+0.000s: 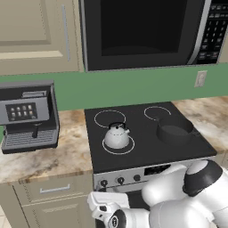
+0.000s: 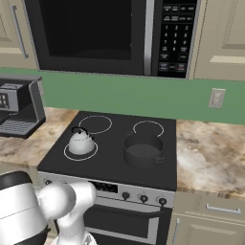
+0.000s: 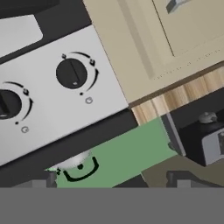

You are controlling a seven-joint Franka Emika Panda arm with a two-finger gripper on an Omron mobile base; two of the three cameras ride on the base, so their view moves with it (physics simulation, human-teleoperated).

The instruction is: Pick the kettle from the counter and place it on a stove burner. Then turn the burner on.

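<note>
Silvery-white kettle (image 1: 117, 136) sits upright inside the front-left stove burner (image 1: 107, 149) ring on the black cooktop (image 1: 142, 147), beside the dark pot (image 1: 175, 130); marbled surface (image 1: 44, 158) flanks it; tool (image 3: 111, 179) spread wide, holding nothing, facing the stove knobs (image 3: 71, 73).

Home kitchen, rendered. A flat black glass cooktop (image 1: 142, 131) with thin white ring burners sits in a steel range with a row of dark round knobs (image 3: 71, 73) on its front panel. Black built-in microwave (image 1: 142, 33) with a keypad hangs above. Cream panelled cabinets (image 1: 38, 33) flank it; matching drawer fronts below. Beige-brown marbled stone counter (image 2: 208, 153) on both sides, green wall behind with a white outlet (image 2: 217, 98). Grey-and-black espresso machine (image 1: 29, 116) on the counter; small silvery kettle (image 1: 116, 136) and dark round pot (image 2: 142, 149) on the cooktop.
</note>
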